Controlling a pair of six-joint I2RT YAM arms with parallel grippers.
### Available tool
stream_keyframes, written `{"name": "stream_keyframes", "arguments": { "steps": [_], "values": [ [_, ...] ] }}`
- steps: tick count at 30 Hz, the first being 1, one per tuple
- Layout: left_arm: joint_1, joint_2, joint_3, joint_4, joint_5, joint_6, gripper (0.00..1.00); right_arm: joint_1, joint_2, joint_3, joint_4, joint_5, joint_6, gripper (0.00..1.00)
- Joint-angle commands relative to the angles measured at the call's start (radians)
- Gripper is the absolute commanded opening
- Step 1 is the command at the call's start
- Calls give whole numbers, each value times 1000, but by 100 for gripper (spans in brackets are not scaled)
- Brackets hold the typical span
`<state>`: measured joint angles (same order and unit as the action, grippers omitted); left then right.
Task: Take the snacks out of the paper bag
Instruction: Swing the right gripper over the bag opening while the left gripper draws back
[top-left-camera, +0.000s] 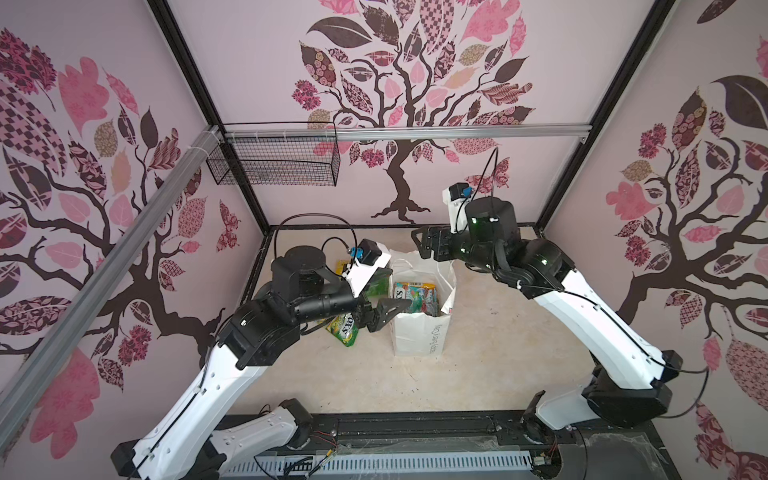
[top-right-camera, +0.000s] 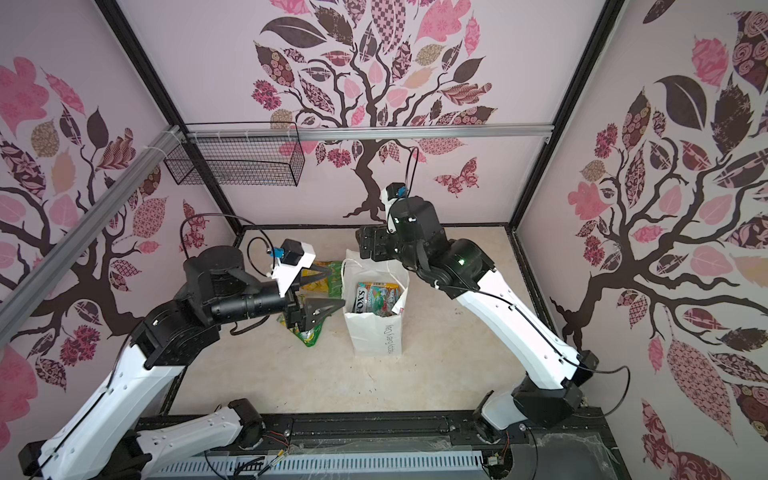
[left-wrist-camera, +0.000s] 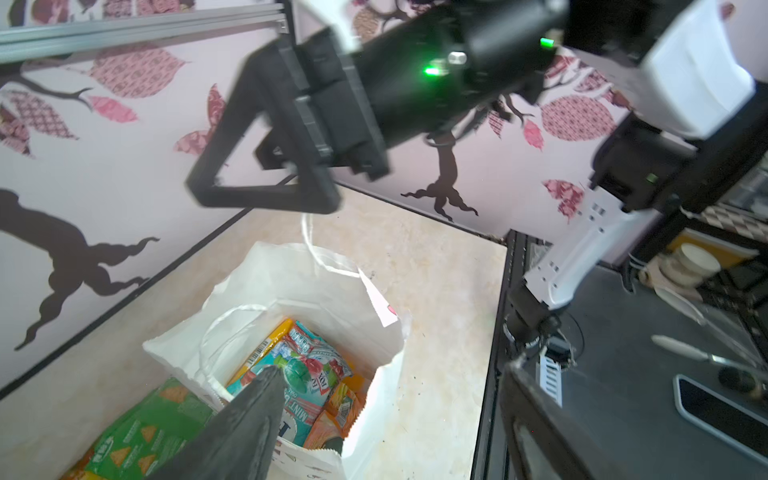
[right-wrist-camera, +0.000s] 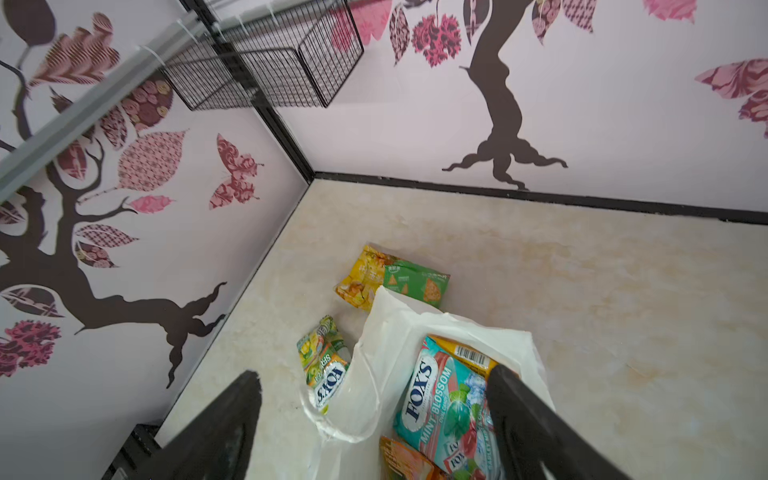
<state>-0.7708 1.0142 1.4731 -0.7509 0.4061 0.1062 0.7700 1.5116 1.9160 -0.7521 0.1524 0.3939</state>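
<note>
The left claw (left-wrist-camera: 392, 370) is released: its jaws stand wide apart with nothing between them. It hangs just beside the paper bag (top-left-camera: 419, 336), with one finger (top-left-camera: 392, 306) reaching to the bag's left rim. The right claw (right-wrist-camera: 372, 378) is likewise parted and grasps nothing; it is poised above the far rim of the bag. The bag stands upright on the beige table (top-left-camera: 498, 353) between the two claws, mouth open. Below the right claw, inside the bag, the teal-red FOX'S packet (right-wrist-camera: 440, 399) lies on top. It partly covers an orange packet (right-wrist-camera: 403, 457) and a yellow-orange packet (right-wrist-camera: 469, 353) that shows a barcode. Outside the bag, beneath the left claw, the green-yellow FOX'S packet (right-wrist-camera: 326, 365) lies on the table just beside the bag's wall. Beyond that claw, a yellow packet (right-wrist-camera: 359, 278) and a green packet (right-wrist-camera: 415, 282) lie side by side, touching. In the right wrist view the bag's rim cuts off part of the green one. In both top views the left arm (top-left-camera: 316, 303) and its wrist camera (top-left-camera: 368, 259) cover parts of these three loose packets. A white cord handle (left-wrist-camera: 309, 241) rises from the bag to just under a finger of the right claw; contact cannot be determined. In the right wrist view a finger crosses the teal-red packet, and whether it touches cannot be told. A black wire basket (top-left-camera: 274, 166) hangs on the back wall, well apart from both claws. The grey lettering on the bag's near wall is hard to read.
</note>
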Motion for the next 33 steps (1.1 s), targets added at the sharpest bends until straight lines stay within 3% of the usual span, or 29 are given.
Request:
{"name": "stream_keyframes", "arguments": {
  "steps": [1,6,12,26,33],
  "values": [
    [-85,7,48,-126,-72,155,85,-22,91,91,-130,-79,20,82],
    [-117,-2,38,-188,-109,182,89,-26,218,204,-209,-88,20,75],
    [-117,-46,-3,-194,-172,190,91,-25,316,232,-281,-56,43,74],
    [-117,-98,-44,-170,-224,220,92,-5,334,48,-306,-166,31,61],
    [-117,-103,-45,-159,-223,210,92,5,320,-49,-293,-174,26,60]
  ]
}}
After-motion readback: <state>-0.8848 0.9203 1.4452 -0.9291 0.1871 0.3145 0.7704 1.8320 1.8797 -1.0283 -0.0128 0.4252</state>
